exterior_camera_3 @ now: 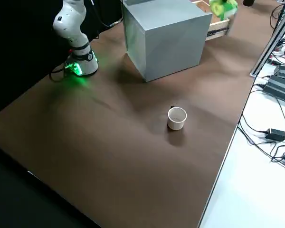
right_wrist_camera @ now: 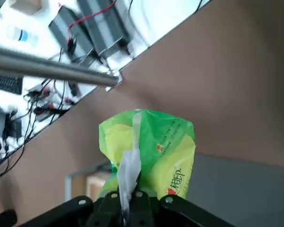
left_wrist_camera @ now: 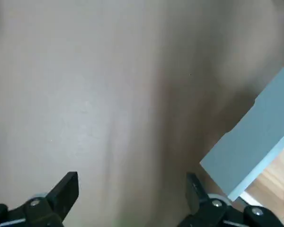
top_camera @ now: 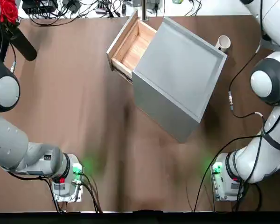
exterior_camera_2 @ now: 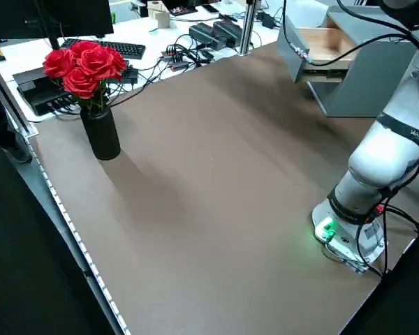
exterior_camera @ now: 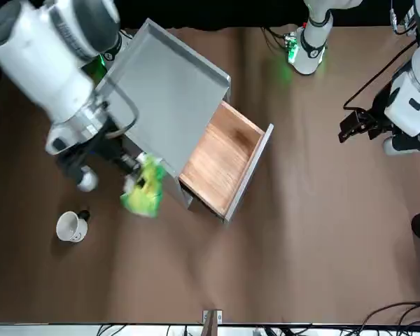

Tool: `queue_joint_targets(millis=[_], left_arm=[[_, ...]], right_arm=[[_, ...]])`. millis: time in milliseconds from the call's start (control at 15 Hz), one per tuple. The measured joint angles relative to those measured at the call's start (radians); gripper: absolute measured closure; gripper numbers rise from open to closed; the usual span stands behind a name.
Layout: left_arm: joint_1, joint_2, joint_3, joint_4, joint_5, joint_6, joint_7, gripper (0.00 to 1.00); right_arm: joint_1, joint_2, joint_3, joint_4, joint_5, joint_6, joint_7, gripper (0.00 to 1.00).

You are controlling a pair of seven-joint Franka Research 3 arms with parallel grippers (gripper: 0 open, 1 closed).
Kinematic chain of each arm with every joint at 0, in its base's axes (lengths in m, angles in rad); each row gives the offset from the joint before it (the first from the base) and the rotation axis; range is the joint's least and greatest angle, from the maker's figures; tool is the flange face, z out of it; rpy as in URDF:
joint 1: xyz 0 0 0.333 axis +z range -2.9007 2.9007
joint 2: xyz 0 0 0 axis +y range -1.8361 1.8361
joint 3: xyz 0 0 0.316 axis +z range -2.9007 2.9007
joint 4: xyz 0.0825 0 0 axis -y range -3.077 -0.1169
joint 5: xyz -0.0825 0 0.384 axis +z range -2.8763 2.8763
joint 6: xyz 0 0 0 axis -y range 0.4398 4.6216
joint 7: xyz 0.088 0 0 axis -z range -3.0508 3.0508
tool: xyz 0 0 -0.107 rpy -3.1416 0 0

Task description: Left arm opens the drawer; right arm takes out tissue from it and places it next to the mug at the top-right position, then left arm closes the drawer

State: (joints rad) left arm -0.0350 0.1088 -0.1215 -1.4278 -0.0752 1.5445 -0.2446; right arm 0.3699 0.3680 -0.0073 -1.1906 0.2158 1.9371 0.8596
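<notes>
- Brown bench carries a large grey cabinet near its far edge, turned at an angle.
- Its drawer stands pulled out, the wooden floor bare.
- Right gripper has its fingers clenched on the yellow-green tissue, pinching the packet by its sealed end.
- From the front camera the tissue hangs in the air beside the cabinet's corner, off the bench, apart from the mug.
- White mug stands upright on the bench near the far right corner, well clear of the cabinet wall.
- Left gripper hovers over bare bench near the drawer's front panel, fingers spread wide and grasping nothing.
- Red roses in a black vase sit at the far left corner.
</notes>
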Motion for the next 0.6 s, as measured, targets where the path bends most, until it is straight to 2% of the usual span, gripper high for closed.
queue_joint_targets(millis=[333,600], left_arm=[[-0.001,0.001,-0.004,0.0,0.021,-0.002,0.027,0.0],[-0.007,0.001,-0.006,0.001,0.03,0.004,0.026,0.0]], right_arm=[[-0.157,0.003,0.0,-0.016,0.0,-0.098,-0.238,0.98],[-0.224,0.019,0.0,-0.066,0.001,-0.164,-0.418,0.98]])
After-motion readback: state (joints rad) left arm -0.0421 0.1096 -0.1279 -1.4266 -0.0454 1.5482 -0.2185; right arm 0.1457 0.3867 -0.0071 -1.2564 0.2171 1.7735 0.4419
